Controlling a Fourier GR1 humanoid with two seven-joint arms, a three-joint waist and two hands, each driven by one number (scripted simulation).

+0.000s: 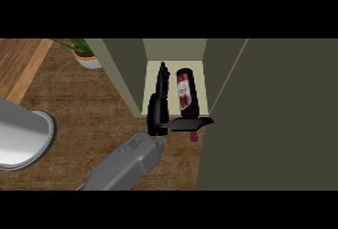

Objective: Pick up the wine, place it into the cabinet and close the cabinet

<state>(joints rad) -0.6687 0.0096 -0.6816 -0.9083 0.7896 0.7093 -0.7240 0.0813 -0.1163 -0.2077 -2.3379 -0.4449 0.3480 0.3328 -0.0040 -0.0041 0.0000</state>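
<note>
The wine bottle (187, 95) is dark with a red label and sits inside the open cabinet (153, 67), its red tip pointing toward me. My left hand (157, 112) reaches into the opening just left of the bottle. Its fingers are straight and lie along the bottle's side, and the thumb (191, 123) sticks out to the right across the bottle's near end. No finger curls round the bottle. The cabinet door (277, 116) stands swung open at the right. My right hand shows nowhere.
A large grey round object (23, 138) fills the left edge. A potted plant (84, 56) in a white pot stands at the back left on the wooden counter (86, 107), beside a lighter wood strip (20, 62).
</note>
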